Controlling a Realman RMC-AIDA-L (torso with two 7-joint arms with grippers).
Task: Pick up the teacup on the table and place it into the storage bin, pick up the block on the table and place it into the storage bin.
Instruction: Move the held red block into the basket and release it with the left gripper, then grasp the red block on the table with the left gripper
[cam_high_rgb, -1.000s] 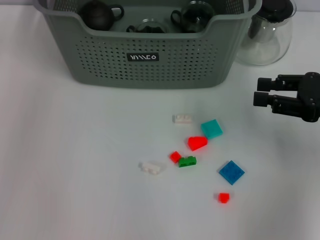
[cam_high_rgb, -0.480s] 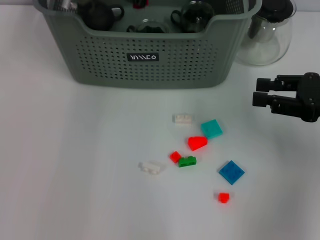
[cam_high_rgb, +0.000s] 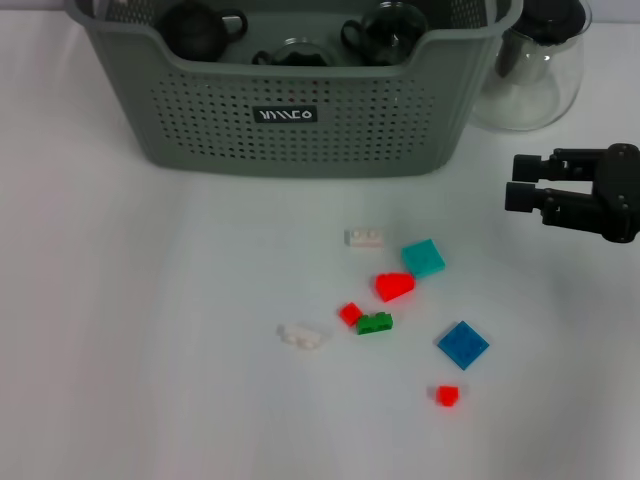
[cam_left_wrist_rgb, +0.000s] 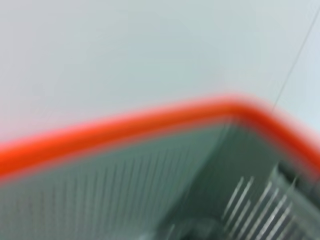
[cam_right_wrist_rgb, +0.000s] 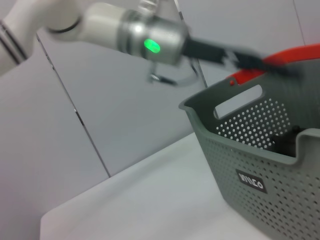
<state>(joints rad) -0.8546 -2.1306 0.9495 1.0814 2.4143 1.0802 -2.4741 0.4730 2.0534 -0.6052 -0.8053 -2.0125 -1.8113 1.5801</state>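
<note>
Right tool (cam_high_rgb: 518, 190) hovers over tabletop (cam_high_rgb: 150, 330), beside glass pitcher (cam_high_rgb: 530, 70); fingers slightly apart, empty. Left tool (cam_right_wrist_rgb: 260, 62) above storage bin (cam_high_rgb: 290, 110), grip state can't tell. Dark teacups (cam_high_rgb: 195, 28) in bin. Blocks scattered on tabletop: red block (cam_high_rgb: 394, 286), teal, blue, green, white.

Your left wrist view is smeared to an orange band over grey. The large grey-green perforated plastic storage bin (cam_high_rgb: 300, 110) runs off at 12 o'clock, hiding its far rim.
</note>
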